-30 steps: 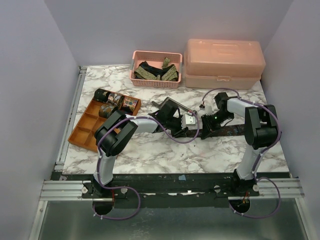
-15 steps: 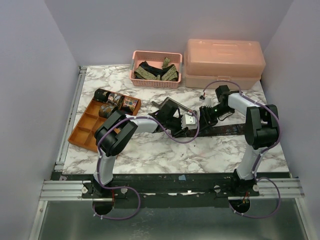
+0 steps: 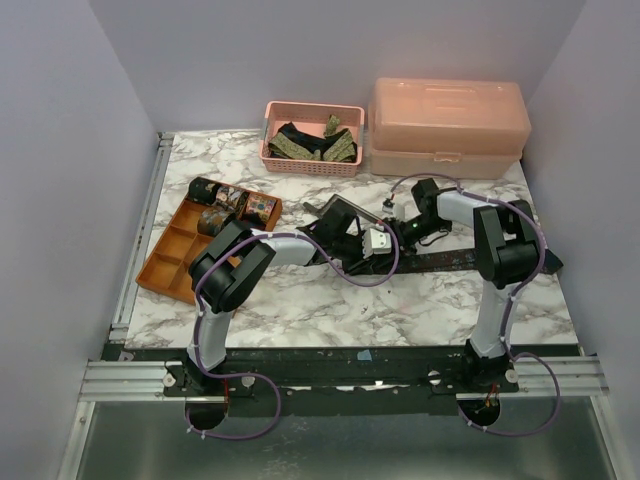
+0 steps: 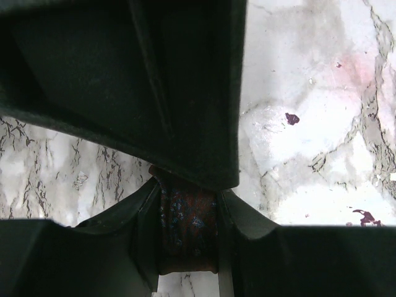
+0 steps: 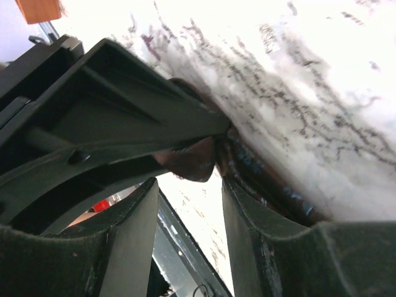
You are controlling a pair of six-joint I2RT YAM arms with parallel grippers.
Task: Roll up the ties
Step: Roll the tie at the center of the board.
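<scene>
Left pincer [image 4: 187,198] clamps one end of the brown tie [image 3: 465,260], which runs rightward past the parted right pincer [image 5: 189,185].

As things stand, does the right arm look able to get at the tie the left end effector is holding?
Probably yes. The right end effector sits open right at the tie, beside the left end effector clamping it; nothing visible lies between them.
</scene>
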